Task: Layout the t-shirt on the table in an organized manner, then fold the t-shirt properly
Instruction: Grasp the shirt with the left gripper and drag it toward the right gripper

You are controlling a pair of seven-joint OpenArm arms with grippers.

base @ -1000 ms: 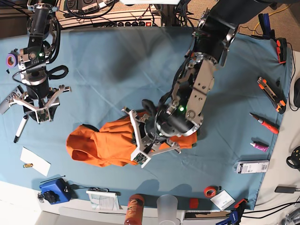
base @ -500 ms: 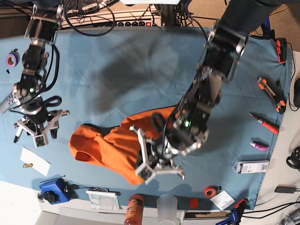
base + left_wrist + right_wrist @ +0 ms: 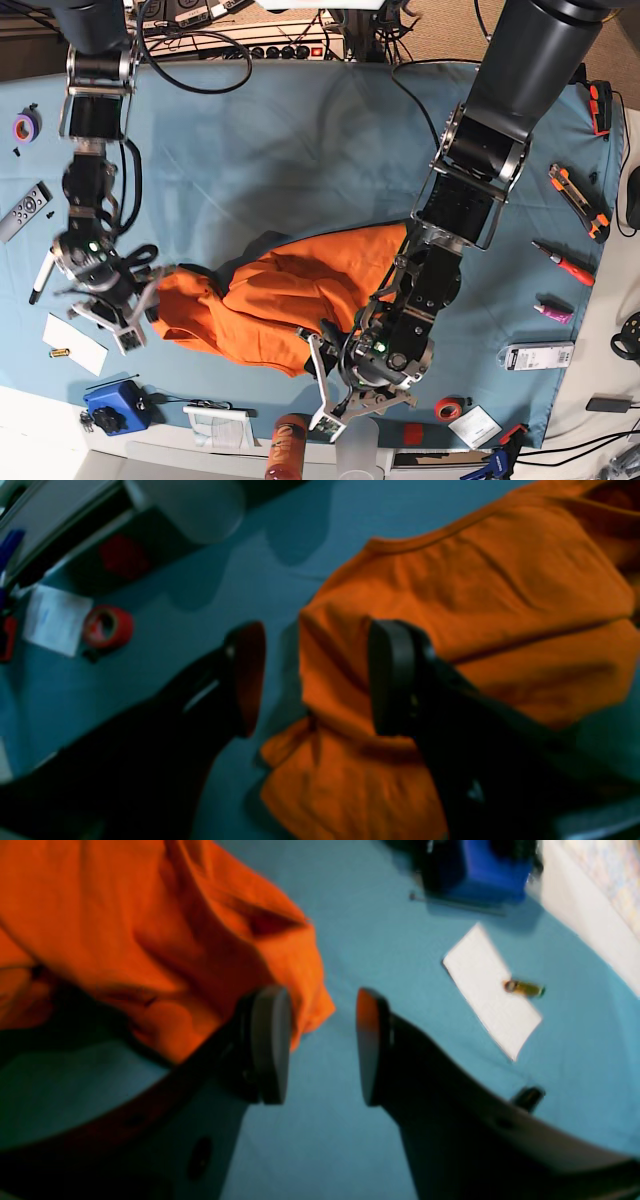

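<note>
One t-shirt (image 3: pixel 285 300) lies crumpled on the table (image 3: pixel 270 140), between two claws. The left claw (image 3: pixel 312 677) stands wide, the orange cloth below its pads and nothing between them. The right claw (image 3: pixel 322 1042) is partly open and empty, the shirt's edge just beside one pad. One white paper (image 3: pixel 492 990) lies beyond it. Both wrist views are blurred.
</note>
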